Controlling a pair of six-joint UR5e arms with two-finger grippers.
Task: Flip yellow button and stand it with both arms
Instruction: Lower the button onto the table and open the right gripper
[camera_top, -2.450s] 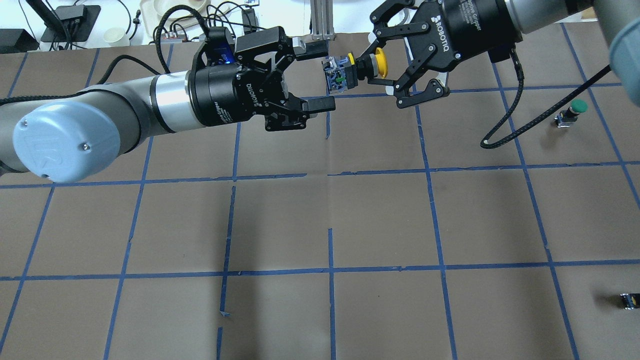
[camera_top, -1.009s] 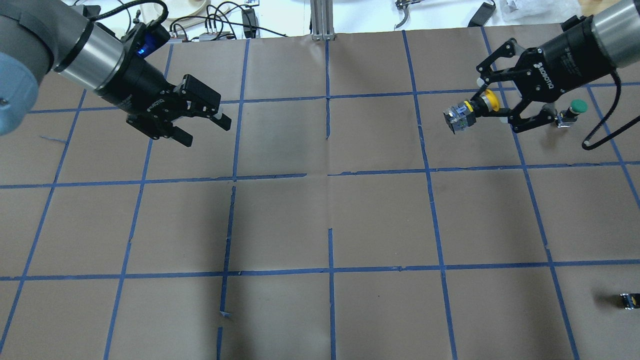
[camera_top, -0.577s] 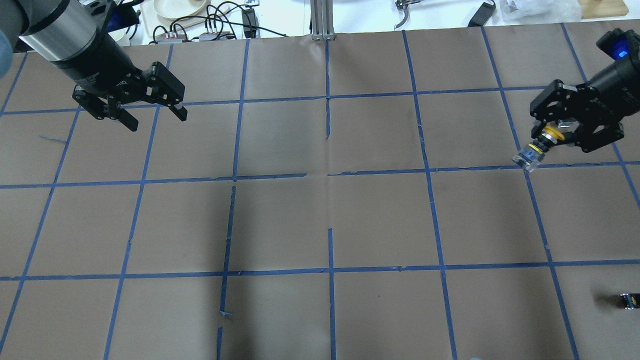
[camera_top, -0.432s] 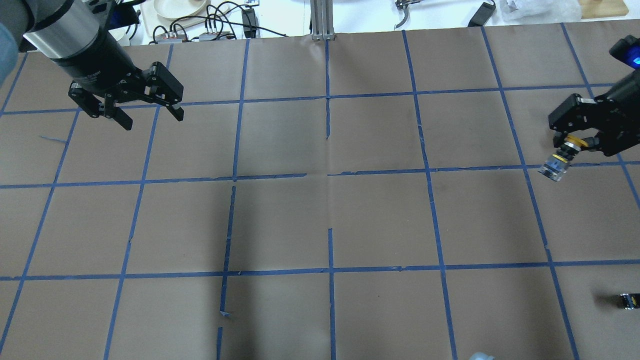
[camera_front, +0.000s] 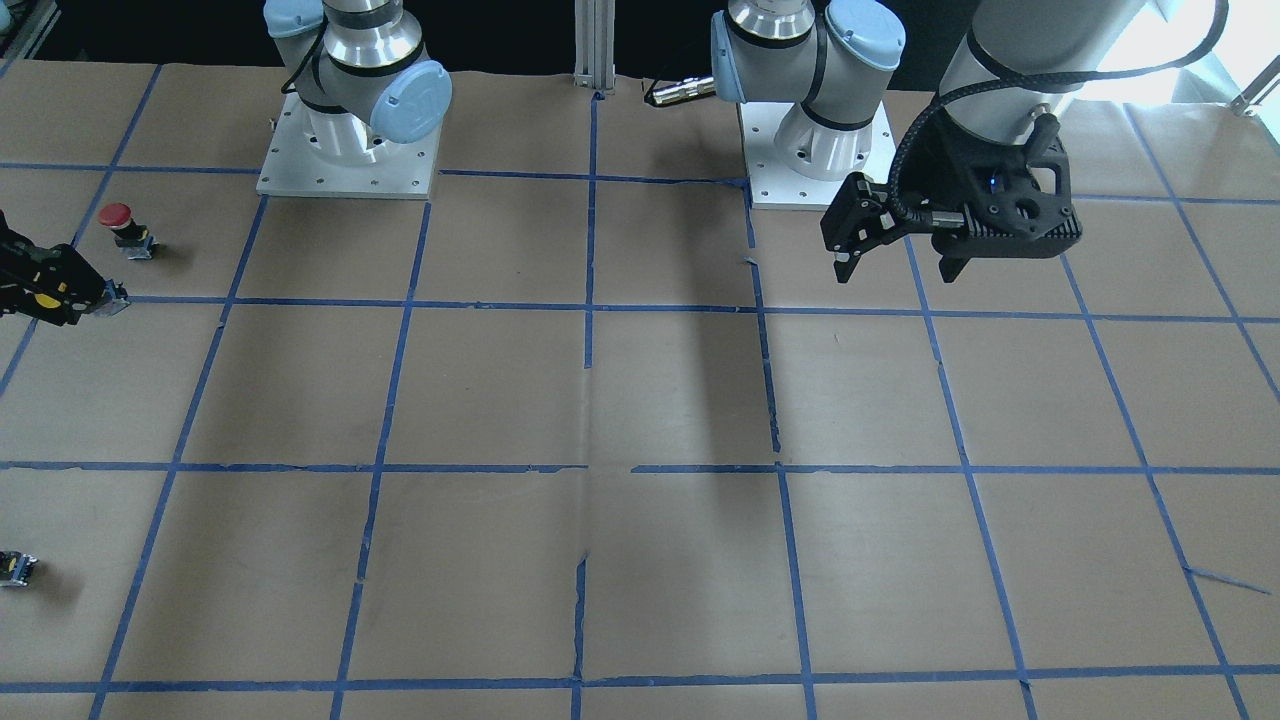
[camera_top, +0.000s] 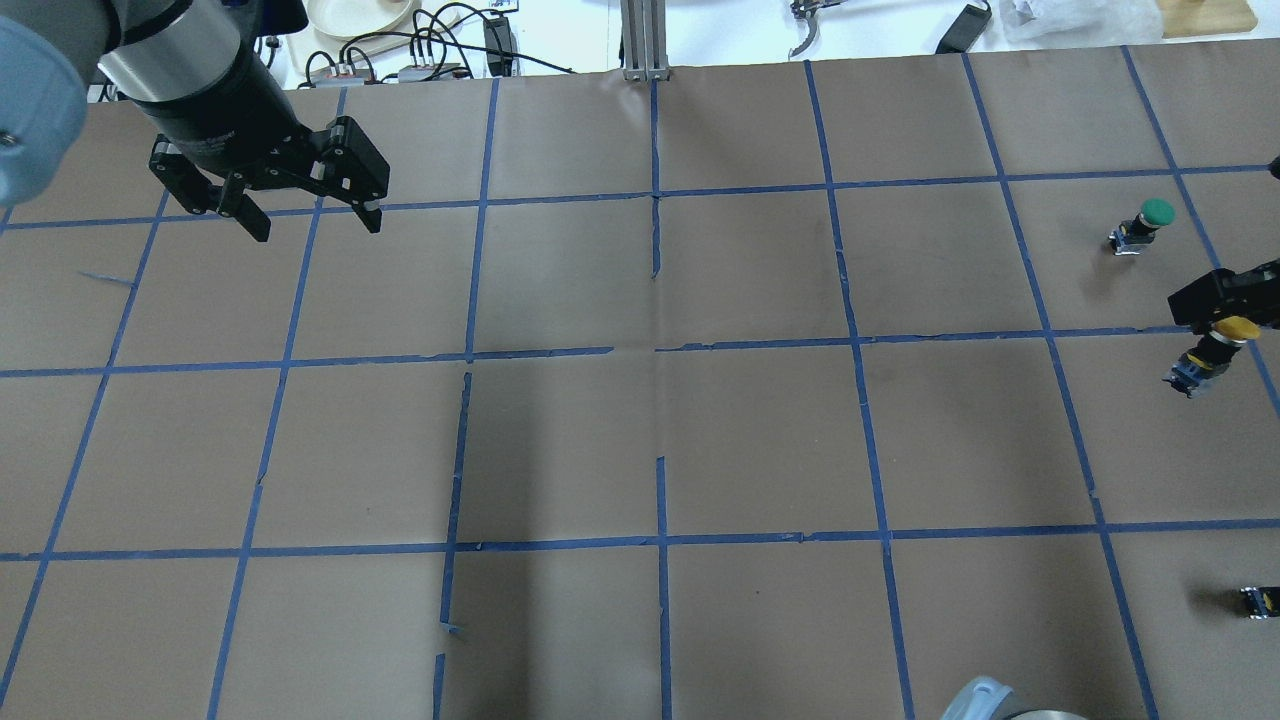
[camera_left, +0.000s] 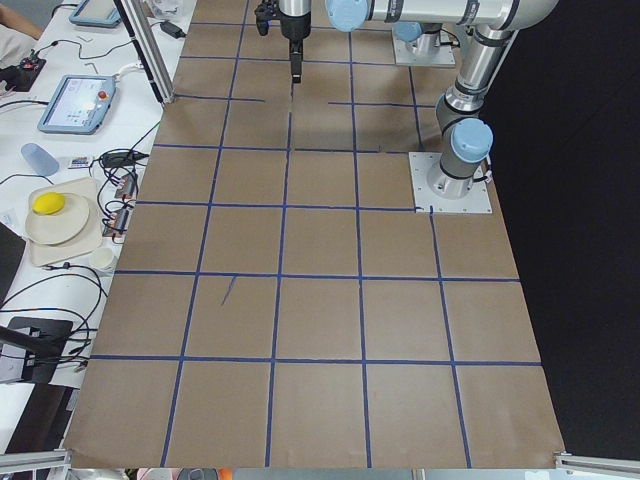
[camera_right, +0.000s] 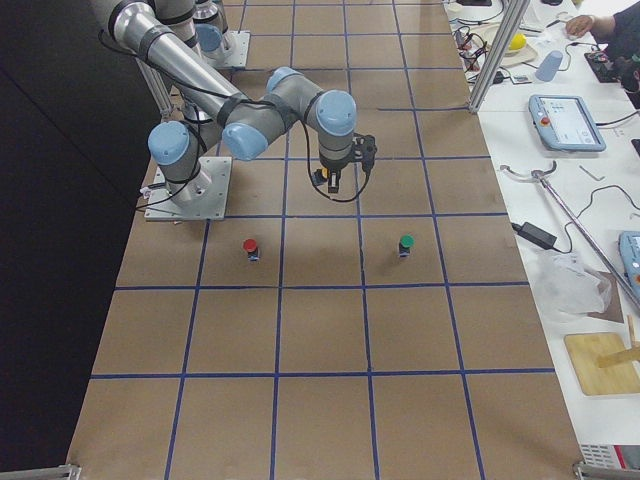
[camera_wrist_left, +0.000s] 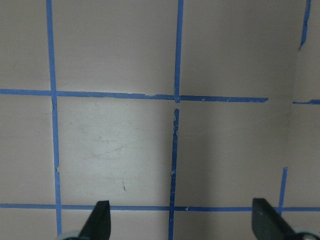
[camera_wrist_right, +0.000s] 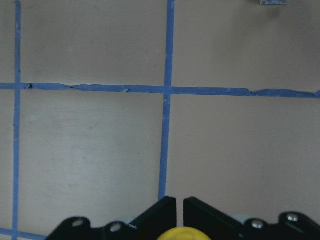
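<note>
Clamping the yellow button (camera_top: 1205, 358) by the black neck below its cap in the right gripper (camera_top: 1230, 315), at the right edge of the overhead view, near the green button (camera_top: 1147, 222) and the red button (camera_front: 125, 228); pointing the contact block down and slightly aslant toward the brown paper (camera_top: 760, 440), contact not determinable. Holding the left gripper (camera_top: 315, 228) spread wide, grasping nothing, over the far left squares.
</note>
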